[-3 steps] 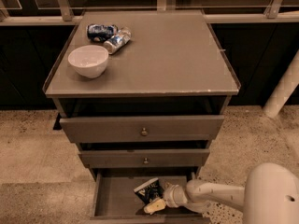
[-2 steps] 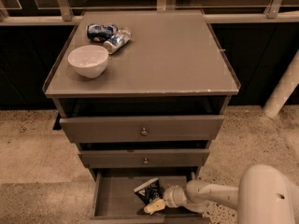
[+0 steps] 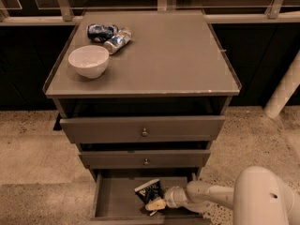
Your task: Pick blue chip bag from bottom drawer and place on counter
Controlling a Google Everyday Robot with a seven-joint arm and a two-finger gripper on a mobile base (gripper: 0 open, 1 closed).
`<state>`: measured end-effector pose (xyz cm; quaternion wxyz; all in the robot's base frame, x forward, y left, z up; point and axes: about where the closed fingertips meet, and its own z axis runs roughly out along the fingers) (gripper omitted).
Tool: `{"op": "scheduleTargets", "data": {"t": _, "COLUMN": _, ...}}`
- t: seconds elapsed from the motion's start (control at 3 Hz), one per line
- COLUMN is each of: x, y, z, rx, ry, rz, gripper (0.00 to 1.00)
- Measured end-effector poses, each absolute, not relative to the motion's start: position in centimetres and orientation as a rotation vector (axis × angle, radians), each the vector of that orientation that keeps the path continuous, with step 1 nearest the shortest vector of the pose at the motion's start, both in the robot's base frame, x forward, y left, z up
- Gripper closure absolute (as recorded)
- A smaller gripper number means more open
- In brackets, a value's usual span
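Observation:
The blue chip bag [image 3: 149, 190], dark navy with a white edge, stands crumpled in the open bottom drawer [image 3: 117, 199], near the middle of its width. My gripper [image 3: 155, 204] reaches into the drawer from the right. It sits low at the bag's front lower edge, touching or nearly touching it. The pale arm [image 3: 206, 197] runs back to the right. The counter [image 3: 173, 55] is the flat grey top of the cabinet, far above the gripper.
A white bowl [image 3: 88, 60] and two blue-and-silver cans [image 3: 101, 31] [image 3: 117, 40] lie on the counter's left side. Two shut knobbed drawers [image 3: 144, 131] overhang the bottom drawer. A white post [image 3: 283, 88] stands at the right. The robot's white body [image 3: 265, 198] fills the lower right.
The robot's white body has shifted slightly left. The gripper stays at the bag in the bottom drawer, and the bag has not visibly moved.

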<state>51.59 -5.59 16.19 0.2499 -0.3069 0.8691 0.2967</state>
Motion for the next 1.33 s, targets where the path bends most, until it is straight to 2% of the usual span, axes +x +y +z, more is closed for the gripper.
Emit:
{"op": "scheduleTargets", "data": {"t": 1.0, "x": 51.59, "y": -5.58, "z": 16.19, "rx": -0.836, "ry": 2.366, "rz": 0.808, "gripper": 0.88}}
{"op": "scheduleTargets", "data": {"t": 1.33, "x": 51.25, "y": -5.05, "z": 16.71, "rx": -0.867, "ry": 2.363, "rz": 0.828, "gripper": 1.0}}
